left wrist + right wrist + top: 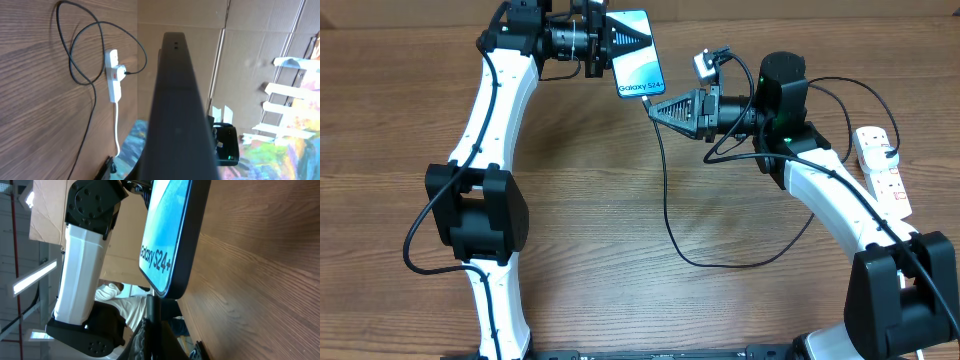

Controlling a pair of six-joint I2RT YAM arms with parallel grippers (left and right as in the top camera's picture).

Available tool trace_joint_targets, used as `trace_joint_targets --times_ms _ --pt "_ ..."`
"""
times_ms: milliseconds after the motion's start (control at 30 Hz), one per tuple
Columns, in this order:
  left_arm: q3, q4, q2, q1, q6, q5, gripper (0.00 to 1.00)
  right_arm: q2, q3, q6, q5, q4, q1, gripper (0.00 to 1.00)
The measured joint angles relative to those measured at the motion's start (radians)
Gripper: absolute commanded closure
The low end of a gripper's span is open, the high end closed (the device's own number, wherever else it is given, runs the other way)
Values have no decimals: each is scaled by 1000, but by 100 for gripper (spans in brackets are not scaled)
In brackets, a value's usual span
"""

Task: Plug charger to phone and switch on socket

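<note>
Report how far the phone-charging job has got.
Done: the left gripper holds the phone, and the charger is plugged in at the socket. In hand: the right gripper holds the charger's tip at the phone's bottom edge; whether it is seated I cannot tell. Left: seating it if needed, then pressing the socket's switch.

Left pincer (638, 38) clamped, pointing right; right pincer (656, 106) clamped, pointing left.

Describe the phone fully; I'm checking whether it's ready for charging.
The phone is a slim slab with a black edge and a light blue screen reading Galaxy S24+, facing up. The left tool clamps its far end; the right tool holds the charger tip at its near edge. Whether the tip is seated cannot be told.
</note>
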Motion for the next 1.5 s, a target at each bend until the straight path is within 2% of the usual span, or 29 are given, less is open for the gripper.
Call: trace_joint_targets --times_ms 700,1500 --pt "0 -5 0 -7 -5 -7 96 0 0 0 10 0 0 96" --pt "0 4 0 -1 -2 -44 96 0 0 71 74 -2 2 96"
